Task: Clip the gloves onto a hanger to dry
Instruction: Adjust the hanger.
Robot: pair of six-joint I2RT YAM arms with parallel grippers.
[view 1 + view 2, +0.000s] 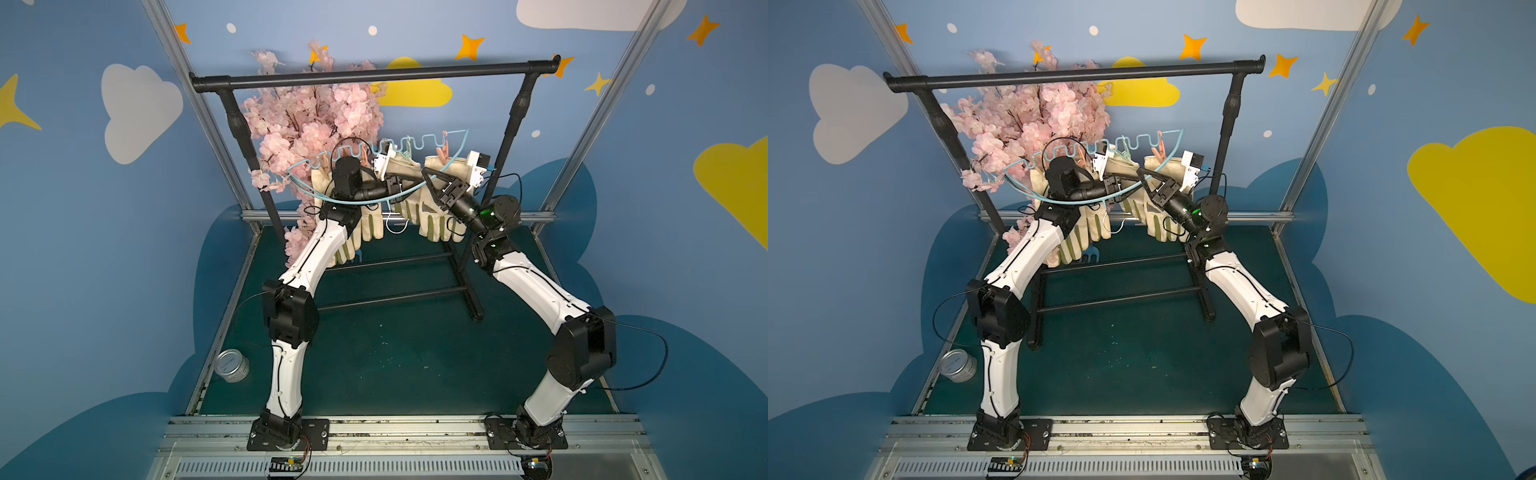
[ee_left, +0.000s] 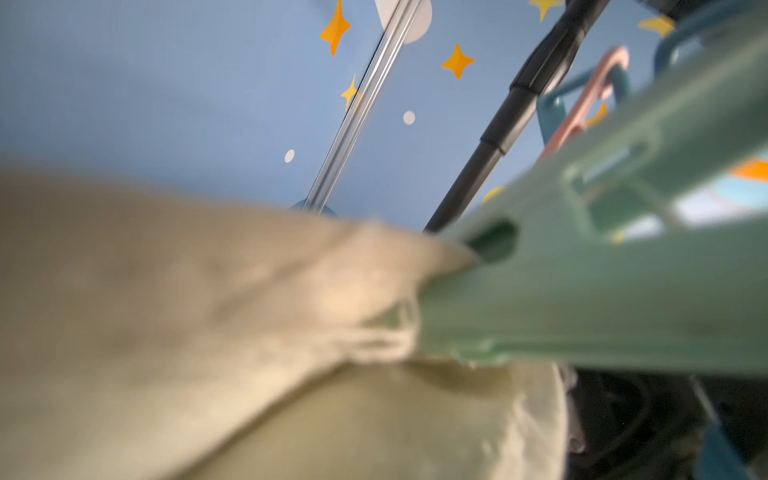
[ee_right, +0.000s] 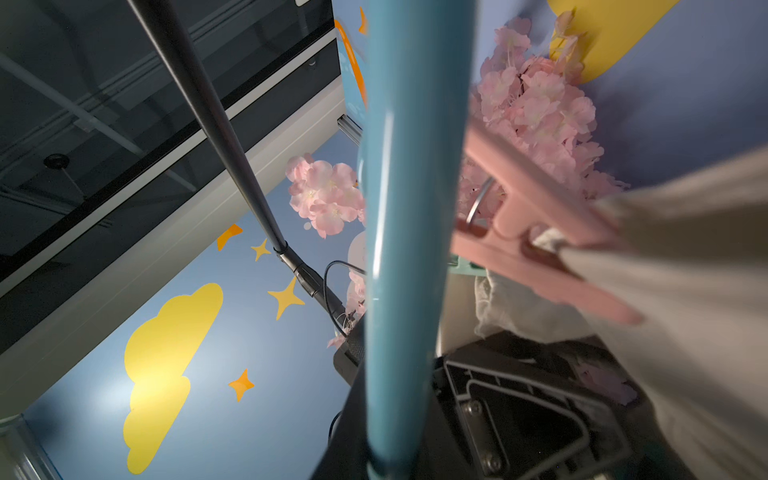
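**Both grippers up at the hanger, gloves dangling**

I have both arms raised in mid-air in front of the black garment rack (image 1: 374, 75), well below its top bar. The right gripper (image 1: 426, 172) is clamped on the hanger (image 3: 405, 208). On its wrist camera the light-blue bar runs straight down between the fingers (image 3: 519, 415), and in both top views the black triangular finger crosses the arch (image 1: 357, 203).

The hanger sits upside down. Its wavy bar (image 1: 415, 143) is above both grippers, its arch sags at their level, and the silver wire hook (image 1: 392, 224) dangles below, between the two.

The left gripper (image 1: 395, 183) sits just beside the right one at the same arch, tips almost meeting. I cannot tell whether its jaws are apart or closed, because cloth and bar hide the fingers in the top views. Its wrist camera shows only a blurred green peg (image 2: 582, 282) biting a cream cuff close in front of it.

The gloves (image 1: 434, 226) hang from the pegs, fingers down, in two bunches. One is just below the right gripper. The other is below the left gripper, partly behind that forearm. A pink peg (image 3: 540, 249) just beside the right gripper's fingers pinches a cuff.

Pink blossom branches (image 1: 307, 116) stand behind the left gripper. A small tin (image 1: 232, 365) lies far below it, at the edge of the table.
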